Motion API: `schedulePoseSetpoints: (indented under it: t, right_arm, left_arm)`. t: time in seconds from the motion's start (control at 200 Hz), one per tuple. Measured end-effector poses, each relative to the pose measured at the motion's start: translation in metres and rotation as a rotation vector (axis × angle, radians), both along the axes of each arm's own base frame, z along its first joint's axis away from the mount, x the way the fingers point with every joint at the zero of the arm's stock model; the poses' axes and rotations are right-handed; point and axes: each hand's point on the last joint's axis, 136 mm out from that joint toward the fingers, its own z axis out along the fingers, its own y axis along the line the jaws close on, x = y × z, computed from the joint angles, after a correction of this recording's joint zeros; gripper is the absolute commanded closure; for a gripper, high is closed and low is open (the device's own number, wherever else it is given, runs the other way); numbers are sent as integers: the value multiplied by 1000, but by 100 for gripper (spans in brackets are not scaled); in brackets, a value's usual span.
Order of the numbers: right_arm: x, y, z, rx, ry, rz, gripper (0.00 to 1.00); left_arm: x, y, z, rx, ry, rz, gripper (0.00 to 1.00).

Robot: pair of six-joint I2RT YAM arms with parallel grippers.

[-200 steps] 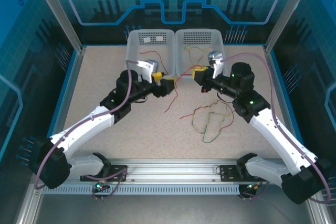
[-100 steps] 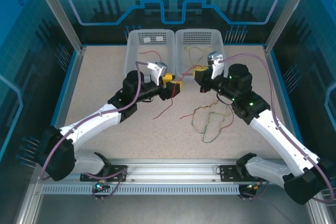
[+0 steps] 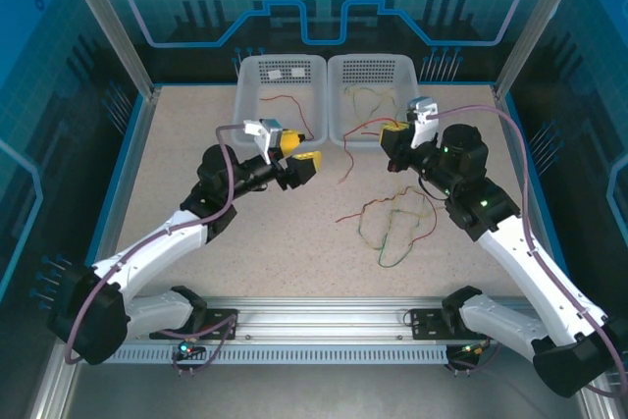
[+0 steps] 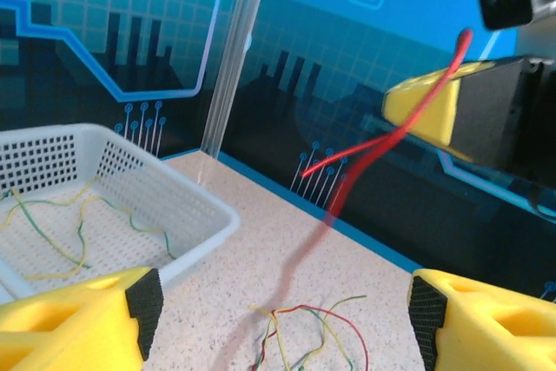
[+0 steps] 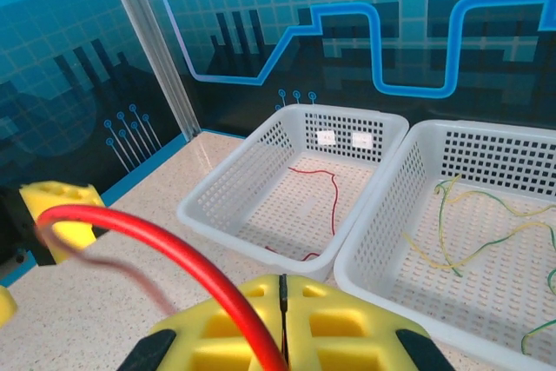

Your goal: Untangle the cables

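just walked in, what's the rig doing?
The right gripper is shut on a red cable and holds it up in front of the baskets, its free end hanging toward the table. The left gripper faces it, open and empty. A tangle of red, yellow and green cables lies by the right arm. A second red cable lies in the left basket, and yellow and green cables lie in the right basket.

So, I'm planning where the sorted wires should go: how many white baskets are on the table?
2. The left basket and the right basket stand side by side at the far edge of the table. Both are in plain view, and none seems hidden.
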Motion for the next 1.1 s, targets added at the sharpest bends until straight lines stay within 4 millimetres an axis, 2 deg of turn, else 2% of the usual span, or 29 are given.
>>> schedulePoseSetpoints:
  t: [0.09, 0.245, 0.415, 0.5, 0.57, 0.695, 0.725, 0.825, 0.981, 1.101]
  right_arm:
    - [-2, 4, -2, 10, 11, 23, 100]
    - [-2, 10, -7, 22, 33, 52, 100]
    - [-2, 21, -11, 29, 46, 96, 100]
    - [-6, 29, -9, 37, 40, 138, 100]
    - [-10, 37, -8, 38, 33, 180, 100]
    - [-20, 52, -8, 25, 23, 254, 100]
    - [-20, 54, -10, 20, 24, 261, 100]
    - [-20, 55, -12, 8, 24, 259, 100]
    - [-11, 44, -18, -19, 37, 179, 100]
    - [-1, 43, -33, -49, 72, 150, 100]
  left_arm:
    - [-9, -9, 3, 5, -26, -45, 10]
    - [-22, -24, 4, 35, -70, -103, 9]
    - [-13, -29, 5, 70, -106, -85, 10]
    - [-7, -30, 1, 88, -108, -66, 20]
    - [-3, -31, 0, 99, -111, -58, 36]
    - [1, -33, -2, 103, -111, -57, 90]
    - [1, -33, -2, 102, -111, -57, 99]
    - [1, -33, 1, 92, -117, -54, 100]
    - [0, -32, 12, 42, -114, -54, 100]
    - [-4, -28, 21, -10, -112, -49, 100]
